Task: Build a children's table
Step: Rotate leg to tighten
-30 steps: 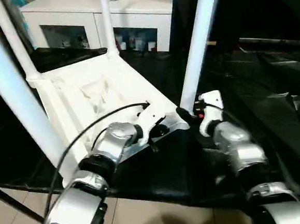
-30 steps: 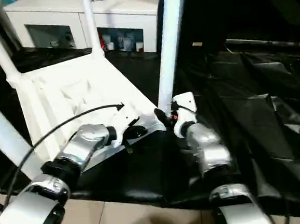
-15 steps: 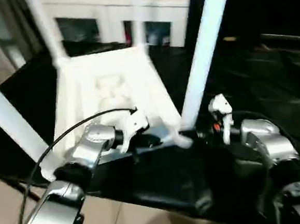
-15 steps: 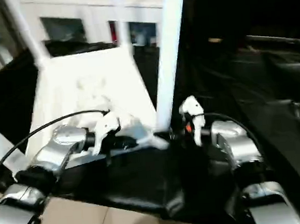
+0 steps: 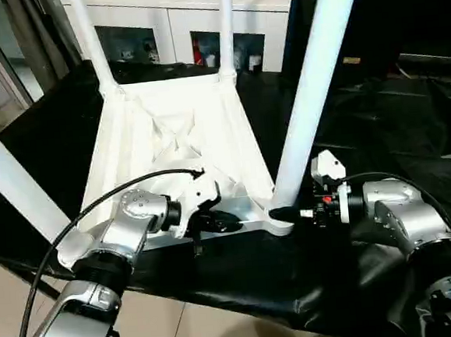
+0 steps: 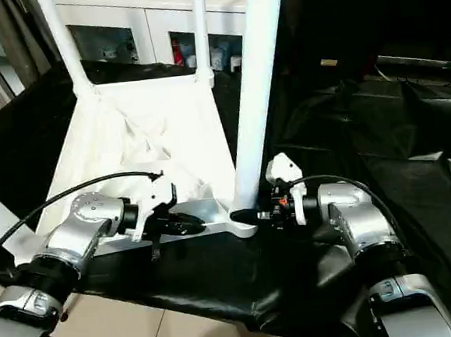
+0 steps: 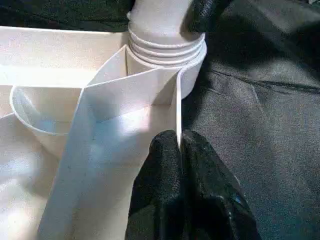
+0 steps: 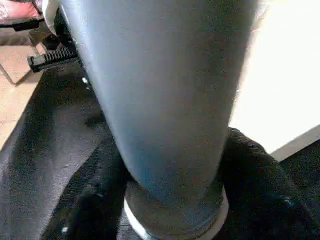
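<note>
Silver forearms (image 5: 118, 243), white wrists, black cable (image 5: 81, 219), blk fingers (image 7: 170, 165)

White glass-doored cabinet (image 5: 190, 19) at rear; black sheeting (image 5: 393, 116) over the surface; beige tiled floor (image 5: 8, 287).

light from above, bright glare on the white tabletop (image 5: 177, 133) & legs. black cloth (image 5: 378, 125) at 3 o'clock v. dark. right wrist pic blurry up close.
</note>
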### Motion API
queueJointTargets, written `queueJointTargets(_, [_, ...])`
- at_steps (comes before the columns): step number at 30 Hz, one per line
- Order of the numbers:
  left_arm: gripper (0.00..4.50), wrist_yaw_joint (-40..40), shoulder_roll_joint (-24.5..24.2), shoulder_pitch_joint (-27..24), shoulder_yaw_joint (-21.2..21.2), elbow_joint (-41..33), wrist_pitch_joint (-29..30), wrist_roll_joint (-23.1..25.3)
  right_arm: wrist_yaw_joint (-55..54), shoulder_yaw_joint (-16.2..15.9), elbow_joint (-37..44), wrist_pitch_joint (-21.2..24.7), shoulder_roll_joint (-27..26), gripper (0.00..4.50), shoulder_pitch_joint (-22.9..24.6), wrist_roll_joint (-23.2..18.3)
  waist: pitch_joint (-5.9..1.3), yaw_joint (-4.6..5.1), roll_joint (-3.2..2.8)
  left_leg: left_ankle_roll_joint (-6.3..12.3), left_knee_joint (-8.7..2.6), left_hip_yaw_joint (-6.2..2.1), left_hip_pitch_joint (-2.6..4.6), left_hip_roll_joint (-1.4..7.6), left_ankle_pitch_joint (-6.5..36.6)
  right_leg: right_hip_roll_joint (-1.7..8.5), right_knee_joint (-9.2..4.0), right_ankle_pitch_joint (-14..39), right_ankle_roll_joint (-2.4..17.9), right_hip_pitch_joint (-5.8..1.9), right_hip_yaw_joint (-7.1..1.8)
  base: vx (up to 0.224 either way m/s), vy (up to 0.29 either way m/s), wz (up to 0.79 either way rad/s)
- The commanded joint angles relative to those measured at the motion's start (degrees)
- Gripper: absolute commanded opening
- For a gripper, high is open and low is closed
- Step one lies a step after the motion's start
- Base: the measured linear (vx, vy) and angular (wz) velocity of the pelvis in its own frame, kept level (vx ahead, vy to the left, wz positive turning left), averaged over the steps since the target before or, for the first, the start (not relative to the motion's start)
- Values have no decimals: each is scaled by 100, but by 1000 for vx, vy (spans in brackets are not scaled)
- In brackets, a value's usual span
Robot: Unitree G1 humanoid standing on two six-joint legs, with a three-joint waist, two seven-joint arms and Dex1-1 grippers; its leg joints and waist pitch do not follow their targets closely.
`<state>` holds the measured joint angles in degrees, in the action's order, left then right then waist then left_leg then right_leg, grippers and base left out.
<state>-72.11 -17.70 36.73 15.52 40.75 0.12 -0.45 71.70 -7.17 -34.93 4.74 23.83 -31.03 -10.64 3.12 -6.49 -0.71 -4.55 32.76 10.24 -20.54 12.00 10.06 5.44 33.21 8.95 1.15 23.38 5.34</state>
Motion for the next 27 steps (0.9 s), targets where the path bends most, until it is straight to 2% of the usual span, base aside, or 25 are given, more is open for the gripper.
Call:
queueJointTargets(1, [0, -38, -37, -39, 67, -73, 62, -4, 178, -109, -15, 78, 57, 227, 90, 85, -444, 9, 66, 506, -294, 28, 26, 125, 814, 280, -245, 896, 1354, -357, -247, 0, 0, 0])
queueJointTargets(6, [0, 124, -1, -40, 40, -67, 132, 31, 103, -115, -2, 126, -23, 216, 173, 19, -442, 10, 81, 508, -291, 28, 21, 125, 845, 280, -246, 955, 1346, -360, -245, 0, 0, 0])
queueJointTargets(9, [0, 610, 143, 72, -62, 142, 158, 117, -272, 32, -117, 96, -205, 211, 227, -23, -425, 4, 90, 479, -300, 32, 35, 127, 944, 287, -285, 1165, 1295, -344, -245, 0, 0, 0])
queueJointTargets(11, [0, 1010, 247, 174, -112, 323, 130, 211, -705, 142, -272, 162, -331, 210, 208, 16, -391, 19, 95, 383, -324, 30, 59, 120, 1171, 286, -344, 1594, 1186, -322, -237, 0, 0, 0])
queueJointTargets(12, [0, 1116, 273, 201, -124, 371, 119, 234, -845, 162, -314, 135, -364, 210, 202, 49, -373, 42, 98, 296, -337, 22, 70, 103, 1384, 294, -398, 2045, 1048, -323, -225, 0, 0, 0])
queueJointTargets(14, [0, 1834, 476, 383, -185, 695, 115, 378, -1897, 352, -573, 81, -665, 209, 182, 197, -359, 76, 98, 157, -358, -2, 112, 94, 1614, 298, -476, 2586, 815, -291, -220, 0, 0, 0])
queueJointTargets(15, [0, 2330, 655, 515, -229, 916, 198, 443, -2688, 467, -718, 99, -920, 209, 195, 300, -345, 97, 75, 104, -364, -6, 112, 83, 1641, 295, -491, 2686, 770, -268, -222, 0, 0, 0])
queueJointTargets(17, [0, 2752, 838, 643, -274, 1089, 315, 464, -3289, 563, -762, 258, -1209, 208, 218, 313, -344, 187, 99, -10, -368, -49, 127, 44, 1875, 284, -569, 3157, 530, -285, -153, -57, -2, -1])
queueJointTargets(18, [0, 2901, 913, 698, -295, 1157, 370, 460, -3539, 614, -773, 345, -1342, 207, 213, 306, -333, 208, 103, 16, -362, -44, 114, 24, 1912, 274, -587, 3266, 467, -271, -144, -57, 6, -4])
queueJointTargets(19, [0, 2998, 961, 739, -307, 1214, 392, 455, -3699, 652, -782, 395, -1429, 207, 208, 305, -332, 222, 89, 40, -354, -54, 134, 19, 2011, 281, -637, 3457, 379, -256, -122, 0, 0, 0])
queueJointTargets(20, [0, 2998, 961, 739, -307, 1214, 392, 455, -3699, 652, -782, 395, -1429, 207, 208, 305, -330, 242, 102, 72, -343, -62, 126, 3, 2061, 279, -670, 3576, 307, -253, -98, 0, 0, 0])
queueJointTargets(22, [0, 3234, 1155, 892, -306, 1410, 445, 467, -4178, 729, -813, 606, -1843, 207, 111, 238, -325, 280, 48, 74, -343, -78, 149, 2, 2186, 276, -709, 3644, 261, -228, -69, 0, 0, 0])
queueJointTargets(24, [0, 3290, 1238, 959, -303, 1491, 451, 476, -4109, 585, -837, 532, -1991, 207, 51, 296, -320, 338, 37, 87, -345, -99, 150, -4, 2344, 263, -749, 3668, 235, -235, -12, 0, 0, 0])
queueJointTargets(26, [0, 3317, 1276, 1007, -308, 1587, 413, 491, -4128, 472, -885, 398, -2045, 207, 8, 431, -304, 391, 5, 108, -366, -130, 204, 30, 2663, 262, -808, 3630, 225, -235, 57, 0, 0, 0])
queueJointTargets(27, [0, 3317, 1285, 1022, -310, 1621, 397, 499, -4132, 441, -915, 344, -2063, 207, -12, 472, -301, 406, 2, 109, -370, -138, 209, 35, 2734, 263, -820, 3597, 229, -244, 76, 0, 0, 0])
